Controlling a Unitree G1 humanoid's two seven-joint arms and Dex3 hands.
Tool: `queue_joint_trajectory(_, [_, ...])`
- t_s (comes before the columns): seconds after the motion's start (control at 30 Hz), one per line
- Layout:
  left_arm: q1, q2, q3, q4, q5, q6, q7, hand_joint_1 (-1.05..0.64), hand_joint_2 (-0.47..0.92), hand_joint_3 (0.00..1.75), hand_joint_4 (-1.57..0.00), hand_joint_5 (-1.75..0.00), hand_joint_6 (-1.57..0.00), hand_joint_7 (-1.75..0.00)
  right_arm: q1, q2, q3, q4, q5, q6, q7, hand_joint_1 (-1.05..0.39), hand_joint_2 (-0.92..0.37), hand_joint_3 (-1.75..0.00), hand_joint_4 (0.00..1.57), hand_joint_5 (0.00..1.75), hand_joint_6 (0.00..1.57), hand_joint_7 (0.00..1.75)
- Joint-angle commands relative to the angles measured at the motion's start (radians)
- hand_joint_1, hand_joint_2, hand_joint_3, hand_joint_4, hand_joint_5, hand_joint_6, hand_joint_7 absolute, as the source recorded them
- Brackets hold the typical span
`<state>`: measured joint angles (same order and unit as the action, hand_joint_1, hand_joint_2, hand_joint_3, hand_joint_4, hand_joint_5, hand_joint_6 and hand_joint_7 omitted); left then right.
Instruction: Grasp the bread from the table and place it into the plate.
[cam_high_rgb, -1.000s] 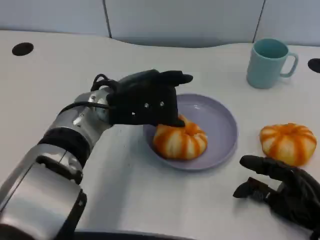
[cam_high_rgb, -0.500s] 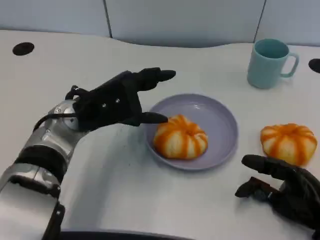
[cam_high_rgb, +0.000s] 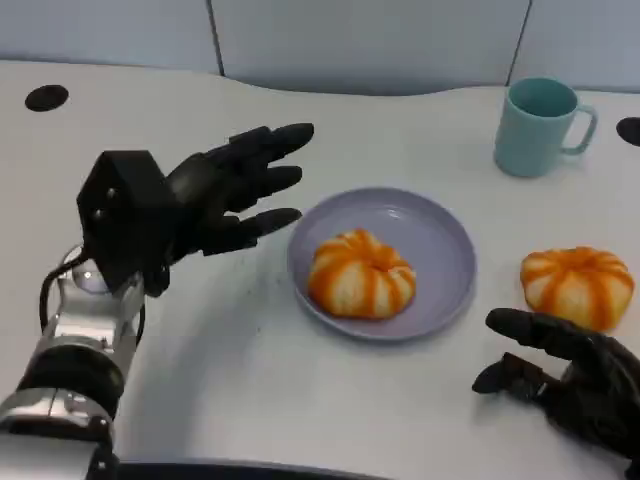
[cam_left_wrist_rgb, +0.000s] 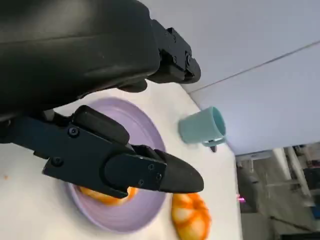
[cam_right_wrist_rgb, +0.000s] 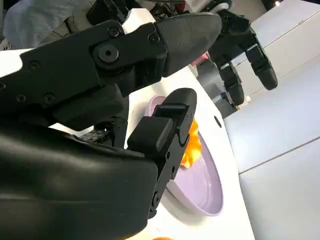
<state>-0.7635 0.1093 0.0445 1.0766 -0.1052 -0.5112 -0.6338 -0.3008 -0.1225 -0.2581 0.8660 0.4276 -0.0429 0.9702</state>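
Just beyond the fingertips of the left hand (cam_high_rgb: 215, 195) lay the plate (cam_high_rgb: 440, 235), a lavender dish on the white table (cam_high_rgb: 250, 380); that hand was raised off the table, fingers spread apart and holding nothing; one orange-striped bread (cam_high_rgb: 360, 275) sat inside the plate on the side nearer the left hand; a second bread (cam_high_rgb: 577, 285) rested on the table just past the right hand (cam_high_rgb: 570, 385), whose fingers were loosely apart and empty; a teal mug (cam_high_rgb: 540, 125) stood farther off, well beyond the second bread.

Open robot hand (cam_left_wrist_rgb: 125, 125) beside plate (cam_left_wrist_rgb: 145, 150) holding bread (cam_left_wrist_rgb: 102, 196).
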Motion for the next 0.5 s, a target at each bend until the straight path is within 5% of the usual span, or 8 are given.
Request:
queue_joint_trajectory(0.03, [0.058,-0.012,0.063,-0.054,-0.096,0.069,-0.058,-0.68,0.92,0.27,-0.18,-0.44,-0.30,-0.03,0.019,-0.012,-0.003,0.014,-0.007,0.001,-0.007,-0.40,-0.92,-0.12,0.53,1.14,0.93,0.02])
queue_joint_trajectory(0.5, [0.217,-0.046,0.175,-0.270,-0.305,0.388,-0.116,-0.60,0.92,0.27,-0.35,-0.51,-0.39,-0.05,0.020,-0.018,0.000,0.010,-0.008,0.006,0.011,-0.41,-0.92,-0.13,0.53,1.15,0.93,0.02])
